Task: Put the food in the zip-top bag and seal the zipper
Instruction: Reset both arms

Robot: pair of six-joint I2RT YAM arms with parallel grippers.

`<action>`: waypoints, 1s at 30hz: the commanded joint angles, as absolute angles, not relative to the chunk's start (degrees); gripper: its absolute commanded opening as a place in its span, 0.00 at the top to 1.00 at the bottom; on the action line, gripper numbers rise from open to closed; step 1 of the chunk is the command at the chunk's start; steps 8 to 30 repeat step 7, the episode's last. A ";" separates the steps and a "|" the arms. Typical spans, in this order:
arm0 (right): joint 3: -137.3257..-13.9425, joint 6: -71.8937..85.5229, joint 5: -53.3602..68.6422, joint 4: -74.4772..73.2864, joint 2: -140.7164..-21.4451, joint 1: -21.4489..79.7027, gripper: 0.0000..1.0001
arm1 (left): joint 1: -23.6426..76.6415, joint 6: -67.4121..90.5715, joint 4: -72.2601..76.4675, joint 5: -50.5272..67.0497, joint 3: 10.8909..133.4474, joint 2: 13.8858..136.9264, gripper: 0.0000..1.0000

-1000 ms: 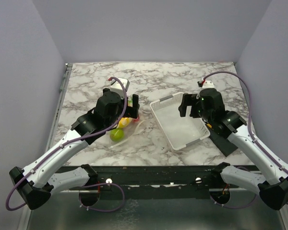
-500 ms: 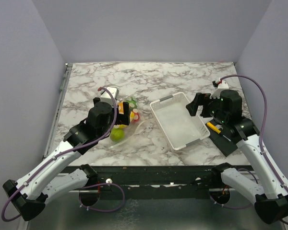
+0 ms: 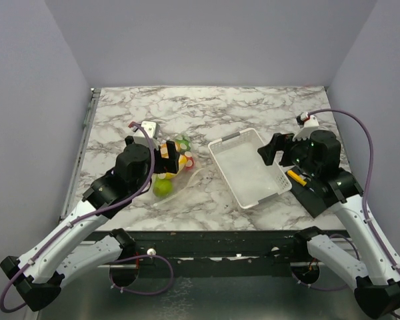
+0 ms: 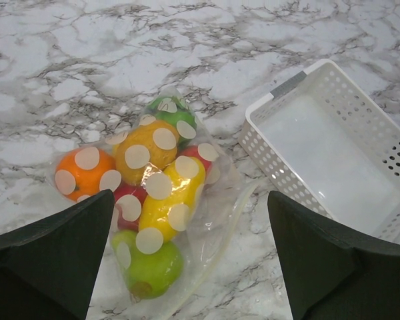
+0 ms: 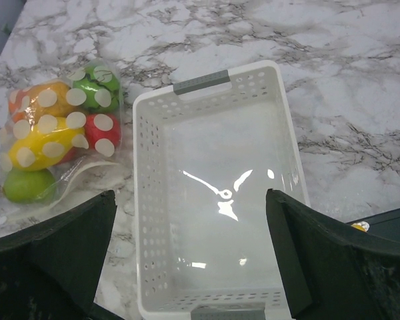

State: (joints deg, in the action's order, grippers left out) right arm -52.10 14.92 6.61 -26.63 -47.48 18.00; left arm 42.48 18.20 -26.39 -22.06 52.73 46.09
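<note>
The toy fruits [image 4: 153, 193] sit inside the zip-top bag [image 4: 219, 190]; my left gripper [image 4: 190, 200] and right gripper [image 5: 190, 193] gape empty; I cannot tell whether the zipper [image 4: 230, 217] is sealed

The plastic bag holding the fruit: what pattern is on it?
The zip-top bag is see-through with round white dots, clearest in the left wrist view.

The marble-patterned tabletop [image 3: 253, 110] carries the zip-top bag [image 4: 217, 200], lying flat with the food [image 4: 153, 153] inside. A white slotted basket [image 5: 150, 220] lies beside it, and a black flat object [image 3: 318, 198] lies near the right edge.
</note>
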 commanded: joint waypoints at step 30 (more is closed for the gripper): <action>-51.17 14.26 8.83 -24.86 -46.67 17.77 0.00 | 42.32 18.78 -26.10 -22.06 54.92 46.15 0.01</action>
